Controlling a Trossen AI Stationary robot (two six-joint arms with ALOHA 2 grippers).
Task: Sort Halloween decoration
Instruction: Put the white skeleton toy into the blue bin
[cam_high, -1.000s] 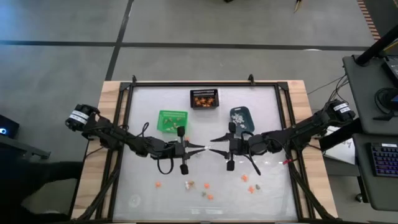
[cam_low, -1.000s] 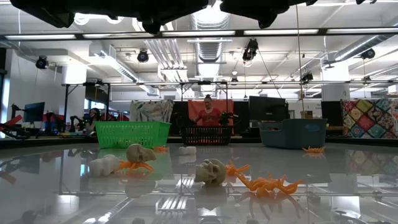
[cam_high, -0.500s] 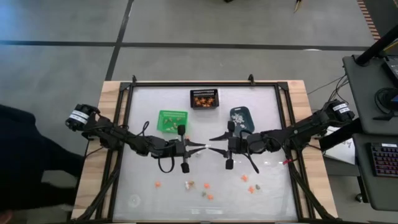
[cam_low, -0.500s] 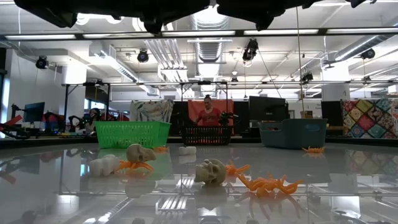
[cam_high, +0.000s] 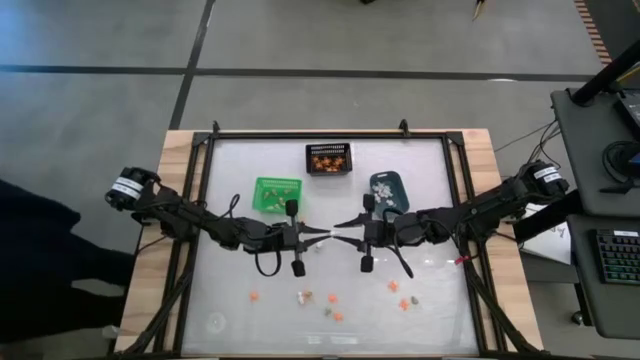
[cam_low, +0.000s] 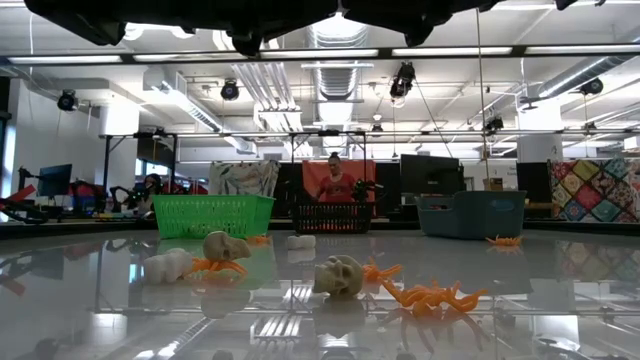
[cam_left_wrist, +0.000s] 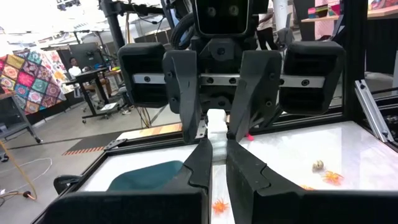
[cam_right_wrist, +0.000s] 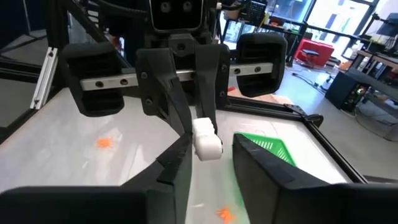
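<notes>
Closer now than a second ago, the right gripper has edged left to meet the left gripper tip to tip over mid-table.

Left gripper's fingers are clamped on a small white trinket; the right gripper's fingers flank that same piece, one touching it and the other just clear, so they are not fully closed on it. Beyond the tips, the green bin stands far-left, the black mesh bin farthest back, the blue-grey bin far-right. Loose orange, white and tan trinkets lie scattered along the table near edge.
</notes>
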